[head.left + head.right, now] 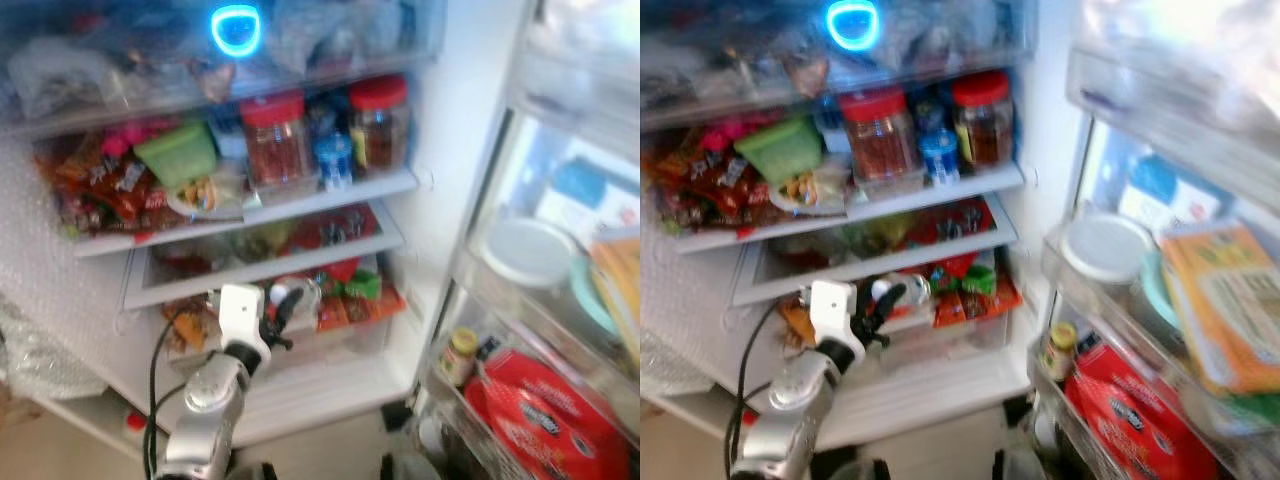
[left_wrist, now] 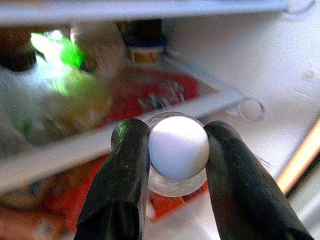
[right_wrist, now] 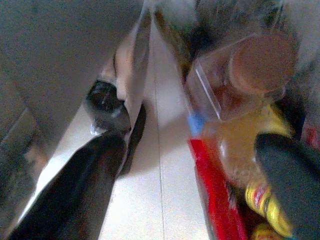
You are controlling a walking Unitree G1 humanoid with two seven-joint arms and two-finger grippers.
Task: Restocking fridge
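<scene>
Silver left arm raised forward from below, white wrist block angled up, left gripper [image 1: 283, 303] with two long black fingers [image 2: 122, 170] clamped on either side of a small clear white-capped bottle [image 2: 178, 150], right gripper [image 3: 200, 180] with black fingers spread apart, nothing between them

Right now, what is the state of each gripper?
Left gripper: closed on a white-capped bottle.
Right gripper: open, holding nothing.

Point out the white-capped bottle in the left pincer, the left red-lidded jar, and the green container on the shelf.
white-capped bottle [image 2: 178, 145]: left wrist view, on its white cap.
red-lidded jar [image 1: 276, 150]: left eye view, on its glass body.
green container [image 1: 180, 153]: left eye view, on its front side.
</scene>
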